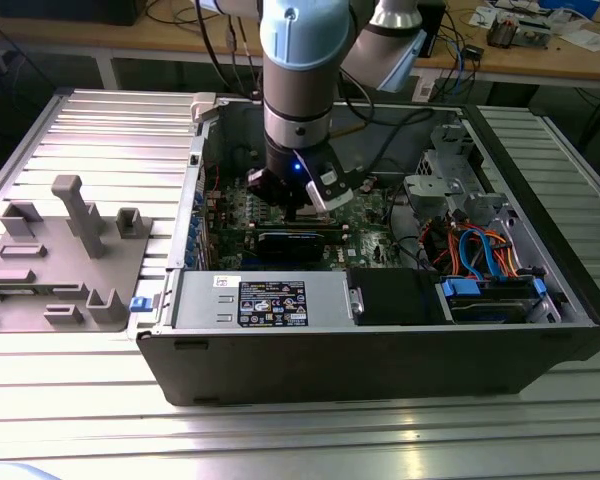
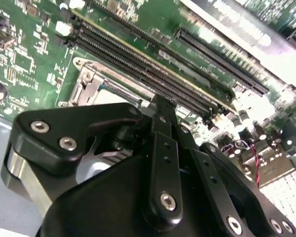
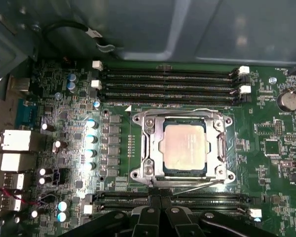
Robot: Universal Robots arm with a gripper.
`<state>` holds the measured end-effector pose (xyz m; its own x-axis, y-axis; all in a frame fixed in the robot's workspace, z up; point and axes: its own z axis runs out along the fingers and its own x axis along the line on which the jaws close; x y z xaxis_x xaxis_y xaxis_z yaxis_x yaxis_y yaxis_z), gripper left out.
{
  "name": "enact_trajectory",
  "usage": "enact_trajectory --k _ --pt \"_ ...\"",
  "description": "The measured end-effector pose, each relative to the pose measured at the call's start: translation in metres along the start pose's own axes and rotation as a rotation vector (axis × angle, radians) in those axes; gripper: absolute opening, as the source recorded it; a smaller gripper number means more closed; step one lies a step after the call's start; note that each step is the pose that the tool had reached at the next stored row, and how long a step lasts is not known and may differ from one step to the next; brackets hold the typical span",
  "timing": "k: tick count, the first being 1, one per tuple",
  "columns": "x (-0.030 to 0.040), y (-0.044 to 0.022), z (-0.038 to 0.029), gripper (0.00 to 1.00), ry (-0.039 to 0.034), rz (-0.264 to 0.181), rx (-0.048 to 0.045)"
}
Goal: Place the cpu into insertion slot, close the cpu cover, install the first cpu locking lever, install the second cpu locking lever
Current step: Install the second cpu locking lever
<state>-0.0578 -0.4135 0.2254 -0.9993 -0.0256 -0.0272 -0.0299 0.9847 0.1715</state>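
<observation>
Silver-grey, the cpu (image 3: pixel 184 148) already sits flat in the insertion slot (image 3: pixel 138 174), in the middle of the green board (image 3: pixel 281 148). The cpu cover (image 3: pixel 221 146) lies shut over its edges. A thin wire lever (image 3: pixel 200 185) rests along the frame at 6 o'clock of the chip; whether it is hooked cannot be told. The gripper (image 2: pixel 165 106) hangs just above the socket, fingertips pressed together, holding nothing.

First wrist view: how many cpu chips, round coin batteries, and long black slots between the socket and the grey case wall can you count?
cpu: 1
coin battery: 1
long black slots: 4
Total: 6
</observation>
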Motion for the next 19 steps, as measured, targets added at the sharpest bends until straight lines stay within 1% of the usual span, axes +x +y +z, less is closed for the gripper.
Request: enact_trajectory --k 2,3,6,8,12,14,15,16,17,19 --pt "0.001 -0.0036 -0.0005 0.11 -0.0002 0.0 -0.0027" --pt "0.0028 -0.0052 -0.0007 0.11 -0.0002 0.0 -0.006" --pt "0.0105 -0.0059 0.0013 0.11 -0.0008 0.0 -0.0259" --pt "0.0115 -0.0062 0.003 0.11 -0.0009 0.001 -0.0304" --pt "0.0126 -0.0071 0.0078 0.11 -0.0012 0.001 -0.0384" --pt "0.0136 -0.008 0.0132 0.11 -0.0013 0.001 -0.0424" --pt "0.0142 -0.0082 0.0144 0.11 -0.0016 0.002 -0.0483" --pt "0.0152 -0.0084 0.0155 0.11 -0.0019 0.002 -0.0587" --pt "0.016 -0.0086 0.0174 0.11 -0.0022 0.002 -0.0642" --pt "0.017 -0.0093 0.0209 0.11 -0.0022 0.003 -0.068"
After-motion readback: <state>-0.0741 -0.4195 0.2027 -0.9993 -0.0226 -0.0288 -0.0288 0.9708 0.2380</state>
